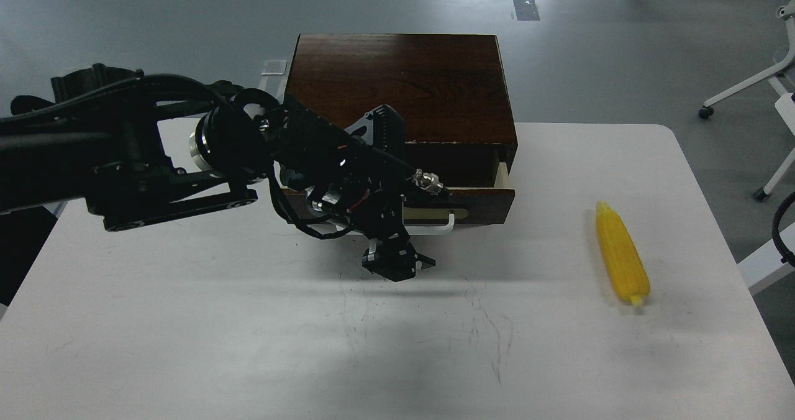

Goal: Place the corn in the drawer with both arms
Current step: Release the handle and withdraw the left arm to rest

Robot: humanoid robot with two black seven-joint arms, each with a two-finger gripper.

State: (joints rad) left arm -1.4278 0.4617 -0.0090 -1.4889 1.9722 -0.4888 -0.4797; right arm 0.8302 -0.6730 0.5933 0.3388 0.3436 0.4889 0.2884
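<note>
White desk [186, 345] carries our cabinet [397, 84], its drawer [478, 199] slightly pulled out. Our left tool [397, 264] hangs just near of the white handle [438, 224]; we cannot tell whether it is spread. Corn [622, 255] lies far right, well apart.

One corn [622, 252], one drawer [478, 201], one cabinet [404, 84], one table [248, 345], one arm [124, 159].

You've got dim, even overhead light; soft shadow on the table [559, 358] under the left arm [124, 159]. Sharp focus, dark arm detail crushed.
</note>
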